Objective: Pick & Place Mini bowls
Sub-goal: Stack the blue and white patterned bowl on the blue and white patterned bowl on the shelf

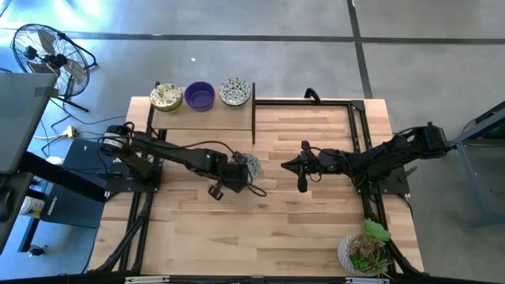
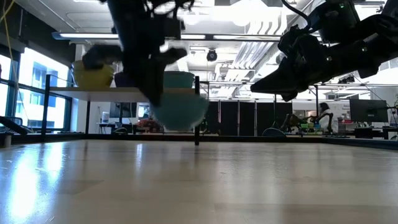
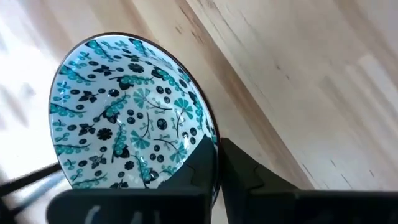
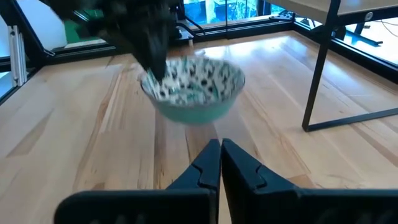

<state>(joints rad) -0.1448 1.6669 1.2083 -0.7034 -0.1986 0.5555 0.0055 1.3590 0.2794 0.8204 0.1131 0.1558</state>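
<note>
Left wrist view, nearest: the left gripper point(image 3: 214, 171) has its dark fingers pinched on the rim of a floral mini bowl point(image 3: 127, 115), white inside with a teal flower pattern; the bowl hangs tilted above the bare wooden table point(image 3: 311, 74).
Right wrist view, nearest: the right gripper point(image 4: 220, 163) has its fingers pressed together with nothing between them; the same floral mini bowl floats straight ahead of it, clear of the boards, with the left arm blurred over it.
Low view: the bowl point(image 2: 180, 106) hangs off the table under the left arm, just in front of a raised shelf point(image 2: 124, 91); the right gripper point(image 2: 273, 84) hovers well to one side.
High view, shelf: three mini bowls sit in a row on it, a cream patterned one point(image 1: 166, 95), a purple bowl point(image 1: 200, 96) and a grey-green floral one point(image 1: 235, 91).
High view, key relation: the carried bowl point(image 1: 249, 166) is near the table's middle; the shelf lies beyond it toward the far edge, and the left arm is the nearer one.
Likely next move: carry the bowl across to that row, I would guess.
Bystander item: a potted plant point(image 1: 364, 251) stands at the near right corner.
</note>
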